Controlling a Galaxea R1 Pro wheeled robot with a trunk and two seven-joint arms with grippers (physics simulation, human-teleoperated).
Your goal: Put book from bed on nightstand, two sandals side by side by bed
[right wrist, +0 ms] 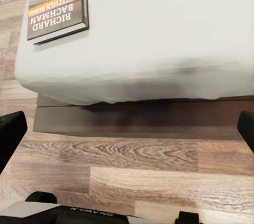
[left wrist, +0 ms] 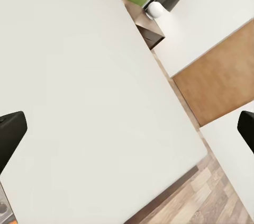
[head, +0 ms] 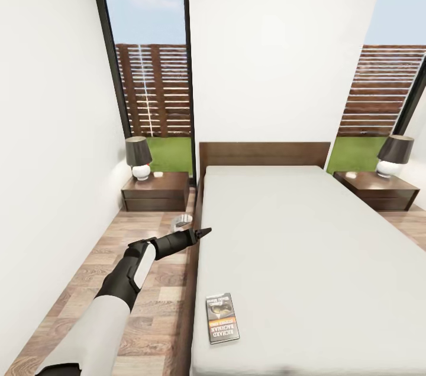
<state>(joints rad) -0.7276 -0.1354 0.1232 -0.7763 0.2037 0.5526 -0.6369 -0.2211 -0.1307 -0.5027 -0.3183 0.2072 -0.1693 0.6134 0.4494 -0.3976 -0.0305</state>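
- The book (head: 222, 318) is lying flat near the left edge of the bed (head: 307, 257), pretty close to the foot.
- The left gripper (head: 204, 233) is out over that edge, past the book, jaws spread wide and empty.
- The right gripper's fingers (right wrist: 10, 134) are wide open too.
- Risk as I see it: the book is thin, so a sloppy pinch could shove it off the mattress.
- The head view shows both nightstands, left one (head: 155, 190); the right wrist view shows the cover up close.

You face the bed (head: 307, 246) | book (head: 222, 318) lies on its near left corner | nightstand (head: 155, 190) left of headboard | second nightstand (head: 378, 189) right
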